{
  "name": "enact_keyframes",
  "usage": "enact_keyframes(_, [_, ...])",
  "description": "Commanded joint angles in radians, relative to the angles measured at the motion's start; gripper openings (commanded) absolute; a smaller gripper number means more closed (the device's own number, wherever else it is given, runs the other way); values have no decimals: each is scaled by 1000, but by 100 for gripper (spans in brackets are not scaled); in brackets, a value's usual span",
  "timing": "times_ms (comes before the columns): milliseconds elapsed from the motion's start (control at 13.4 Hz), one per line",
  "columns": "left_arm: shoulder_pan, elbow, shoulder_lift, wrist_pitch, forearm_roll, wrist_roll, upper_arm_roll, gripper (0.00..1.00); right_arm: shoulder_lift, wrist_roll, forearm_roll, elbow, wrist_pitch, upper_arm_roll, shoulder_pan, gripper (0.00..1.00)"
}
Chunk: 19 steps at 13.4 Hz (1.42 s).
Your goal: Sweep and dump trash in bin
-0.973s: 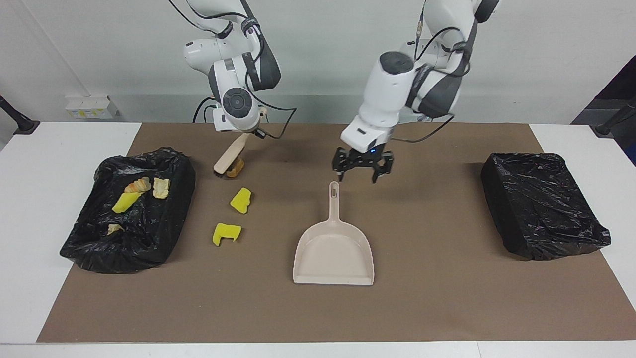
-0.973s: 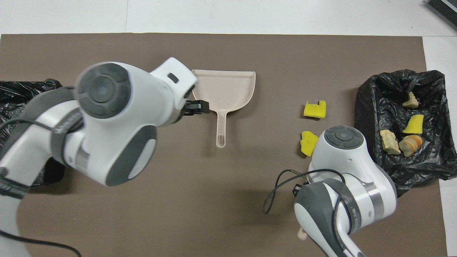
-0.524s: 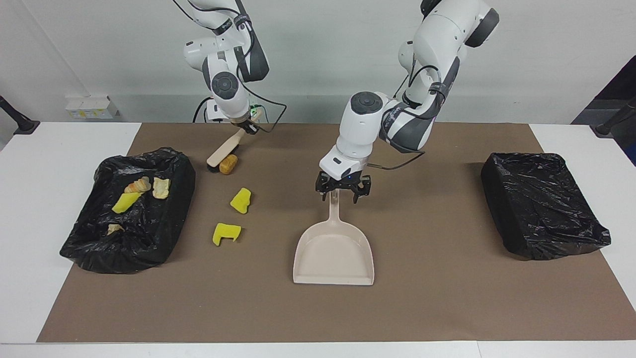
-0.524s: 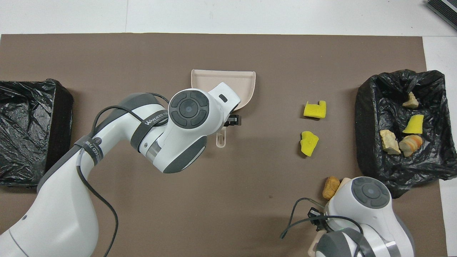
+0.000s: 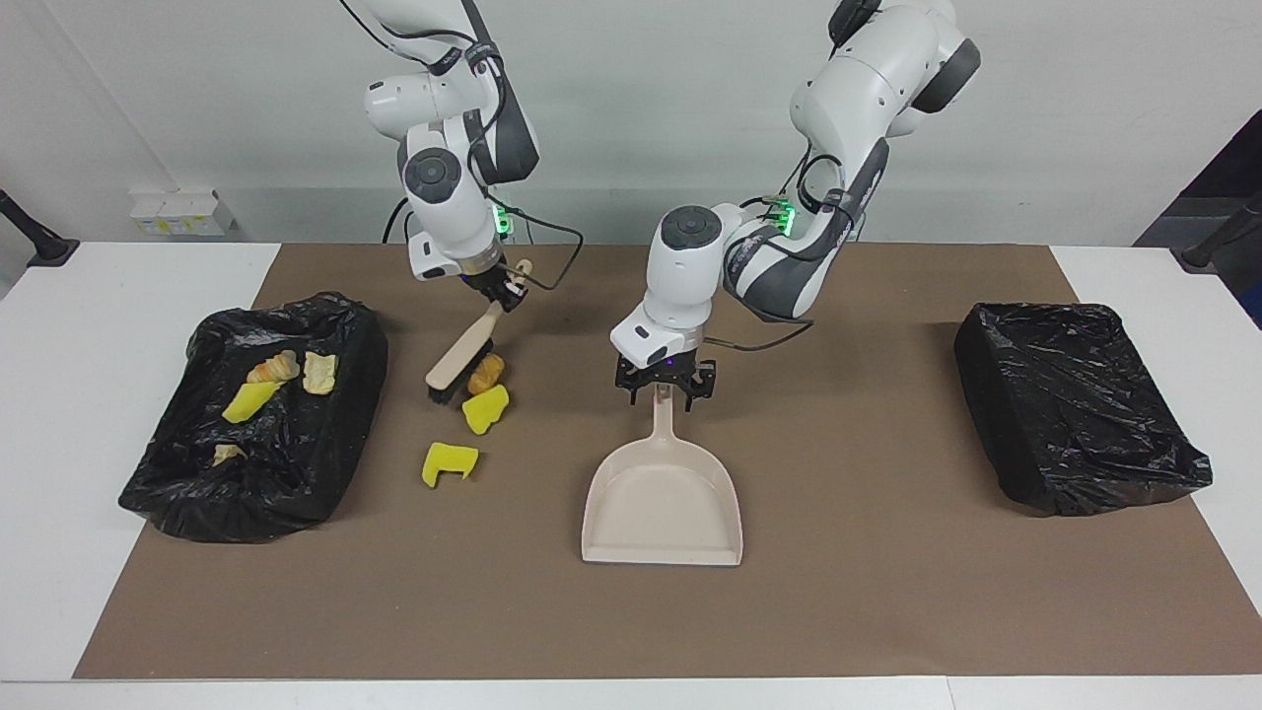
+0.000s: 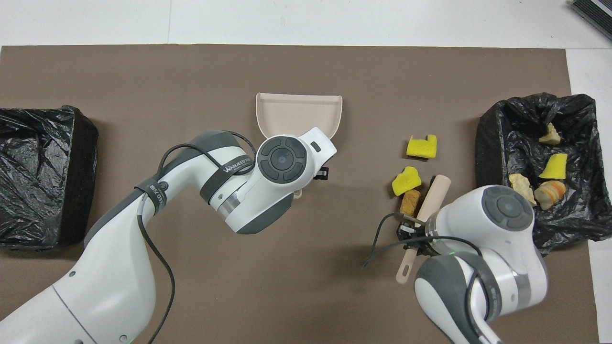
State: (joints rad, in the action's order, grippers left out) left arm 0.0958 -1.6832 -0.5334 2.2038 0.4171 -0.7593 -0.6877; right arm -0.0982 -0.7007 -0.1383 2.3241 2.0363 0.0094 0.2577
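Pinching the brush (image 5: 461, 359), our right gripper (image 5: 501, 291) herds trash (image 5: 485, 396); our left gripper (image 5: 665, 387) straddles the dustpan (image 5: 663, 493) handle, grip undeterminable.

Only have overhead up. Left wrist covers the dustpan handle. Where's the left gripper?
Observer: The facing view shows the left gripper down at the end of the dustpan handle, the end nearest the robots.
Operator: Pan off the mat?
Observer: No, it lies flat on the mat, with its open mouth pointing away from the robots.
Operator: And the brush, is it down or in the air?
Observer: The right gripper holds the brush by its handle. The brush is tilted, with its dark bristles low beside the bun. The bristles look to be touching the mat.
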Motion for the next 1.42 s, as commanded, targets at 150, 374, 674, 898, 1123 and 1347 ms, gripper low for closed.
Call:
enact_keyframes(150, [-5,7,4,-4,29,-23,-4,0,198,140,2,-334,-149,4,-64,0])
enact_keyframes(374, [-86,13,58,-33,28,93,-47,0,252,248,101,-422,-163,4,-103,0])
enact_keyframes(674, [-169,7,180,-201,25,479,-72,0,290,433,244,-411,-122,4,-146,0])
enact_keyframes(898, [-189,4,217,-277,20,820,-62,0,288,587,249,-365,-114,4,-175,0])
enact_keyframes(1123, [-206,-44,246,-308,-26,1188,-62,0,284,598,230,-332,-119,10,-157,0])
enact_keyframes(1347, [-244,-169,320,-293,-165,1334,-62,0,265,572,200,-270,-110,12,-106,0])
